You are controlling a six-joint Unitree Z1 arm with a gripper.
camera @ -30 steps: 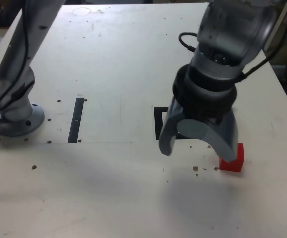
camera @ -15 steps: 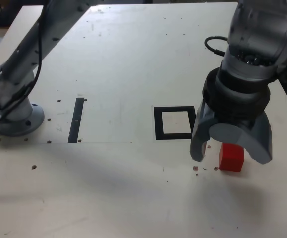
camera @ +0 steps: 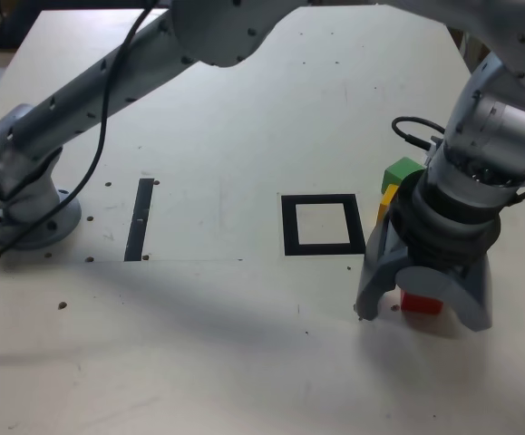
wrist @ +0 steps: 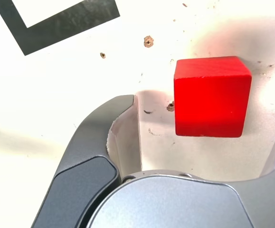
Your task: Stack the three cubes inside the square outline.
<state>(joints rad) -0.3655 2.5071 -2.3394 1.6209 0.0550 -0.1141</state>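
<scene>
Stands with jaws wide open at the gripper [camera: 423, 317], fingertips spread either side of the red cube [camera: 422, 303] and apart from it (gaps show on both flanks in the wrist view). Shows the red cube resting on the table [camera: 244, 362], near the square outline [camera: 322, 199] but outside it. Shows, partly hidden behind the gripper, the yellow cube [camera: 385, 201] and the green cube [camera: 401, 170], both outside the outline, to its right in the exterior view; cannot tell from here whether stacked or side by side. Leaves a wide gap between the outline and the black strip [camera: 140, 217], in the exterior view's left half.
</scene>
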